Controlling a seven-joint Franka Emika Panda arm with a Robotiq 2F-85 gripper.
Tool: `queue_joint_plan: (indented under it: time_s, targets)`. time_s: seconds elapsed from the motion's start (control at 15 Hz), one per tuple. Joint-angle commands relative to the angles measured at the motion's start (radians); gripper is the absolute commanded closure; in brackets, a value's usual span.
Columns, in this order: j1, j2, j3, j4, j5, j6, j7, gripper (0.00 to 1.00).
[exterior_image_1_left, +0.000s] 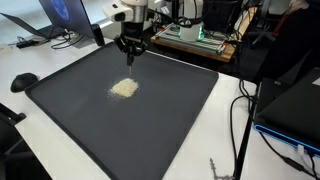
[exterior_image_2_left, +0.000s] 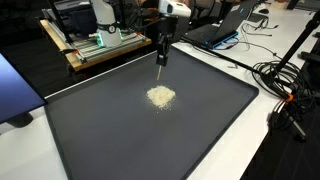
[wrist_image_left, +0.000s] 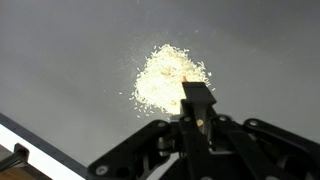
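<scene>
A thin pale stick (exterior_image_2_left: 160, 62) is held upright in the gripper (exterior_image_2_left: 162, 50), whose fingers are seen closed on it in the wrist view. Its tip appears to hang clear of the surface, near the edge of a small pile of pale grains (exterior_image_2_left: 161, 96). With so loose a heap, it is judged that the clamp should be kept firm and the stick vertical. Any descent should be made slowly at the pile's edge, so that grains are not flicked outward (they look light and dry). The only container is a wide dark tray (exterior_image_1_left: 60, 112) with a low rim, set on a white table (exterior_image_1_left: 40, 72). Nothing but the pile, near its middle, is seen in it.
</scene>
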Motion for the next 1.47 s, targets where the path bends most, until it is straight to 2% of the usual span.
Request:
queue_joint_plan:
  time_s: [0.0, 0.33, 0.93, 1.4]
  targets:
    - [0.069, 0.02, 0.006, 0.046, -0.136, -0.117, 0.113, 0.97]
    - [0.138, 0.086, 0.048, 0.11, -0.254, -0.243, 0.186, 0.97]
    - [0.269, 0.3, 0.084, 0.299, -0.481, -0.457, 0.364, 0.97]
    - [0.345, 0.486, 0.095, 0.483, -0.521, -0.635, 0.444, 0.97]
